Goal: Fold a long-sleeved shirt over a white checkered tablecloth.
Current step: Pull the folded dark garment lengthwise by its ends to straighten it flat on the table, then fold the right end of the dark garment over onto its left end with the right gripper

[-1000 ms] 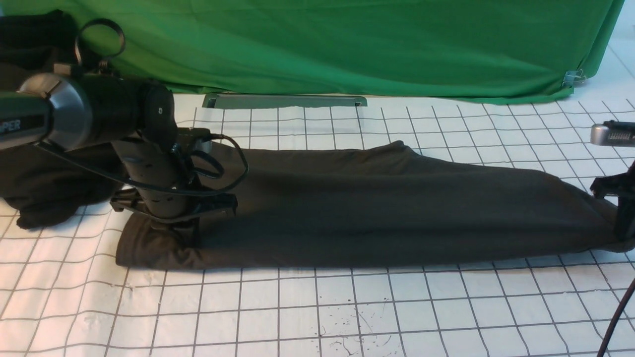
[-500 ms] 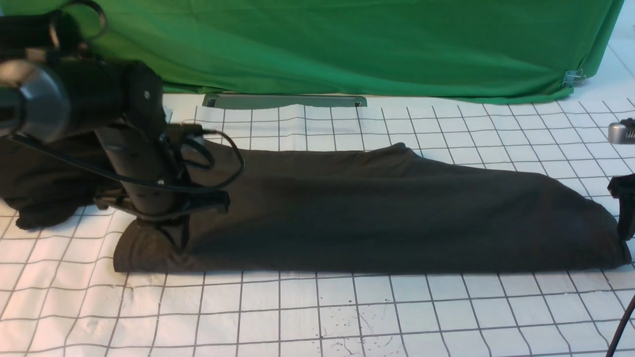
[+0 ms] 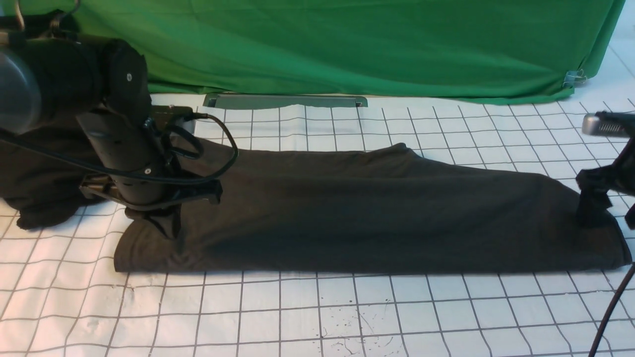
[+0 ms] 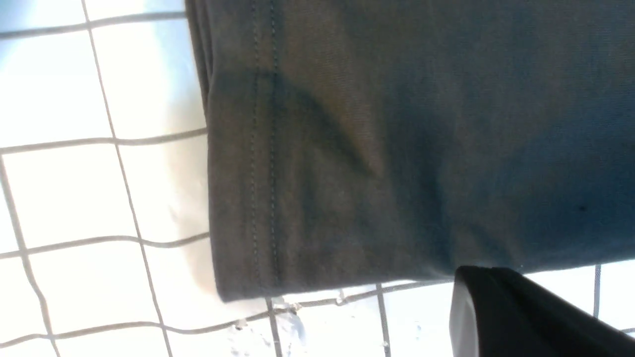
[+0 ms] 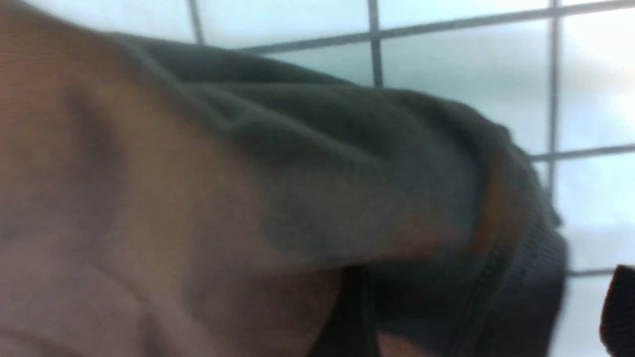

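Left arm [image 3: 64, 84]: fills the upper left of the front view, with a bulky forearm joint. Its wrist link [image 3: 124, 158] is angled downward and slightly rightward. Left gripper [image 3: 166, 225]: points down at left centre. The left wrist view shows only one dark finger [image 4: 501, 312], at lower right, so the spread is undetermined. Right arm [image 3: 617, 176]: enters at the right edge, mid-height. Right gripper [image 3: 593, 208]: points down and inward. The right wrist view shows two fingers [image 5: 347, 317], at bottom centre and bottom right corner, set apart.
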`<state>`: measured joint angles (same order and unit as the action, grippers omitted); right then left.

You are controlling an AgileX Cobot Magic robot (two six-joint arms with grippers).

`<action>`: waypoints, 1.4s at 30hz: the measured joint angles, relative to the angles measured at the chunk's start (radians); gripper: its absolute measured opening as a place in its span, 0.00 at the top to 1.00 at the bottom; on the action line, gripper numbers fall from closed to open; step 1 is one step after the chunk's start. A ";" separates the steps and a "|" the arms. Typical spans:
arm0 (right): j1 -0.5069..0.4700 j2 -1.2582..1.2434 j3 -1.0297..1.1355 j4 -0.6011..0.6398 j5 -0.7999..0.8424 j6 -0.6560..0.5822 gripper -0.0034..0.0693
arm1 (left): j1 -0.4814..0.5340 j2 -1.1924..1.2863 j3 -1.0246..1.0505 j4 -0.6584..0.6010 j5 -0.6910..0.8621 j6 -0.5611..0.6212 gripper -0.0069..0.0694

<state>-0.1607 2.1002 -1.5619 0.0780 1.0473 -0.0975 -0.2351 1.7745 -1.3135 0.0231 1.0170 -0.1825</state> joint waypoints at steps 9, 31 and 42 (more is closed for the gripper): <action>0.000 0.031 -0.005 0.020 0.001 -0.078 0.74 | 0.000 -0.075 0.003 0.040 0.045 0.000 0.91; 0.154 -0.273 -0.189 0.021 0.165 0.074 0.92 | 0.000 -0.254 0.003 0.109 0.090 -0.052 0.91; 0.595 -0.140 -0.449 0.185 0.159 0.188 0.92 | 0.000 -0.254 0.004 0.096 0.079 -0.050 0.91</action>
<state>0.4339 1.9607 -2.0109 0.2635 1.2059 0.0907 -0.2351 1.5202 -1.3096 0.1195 1.0964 -0.2325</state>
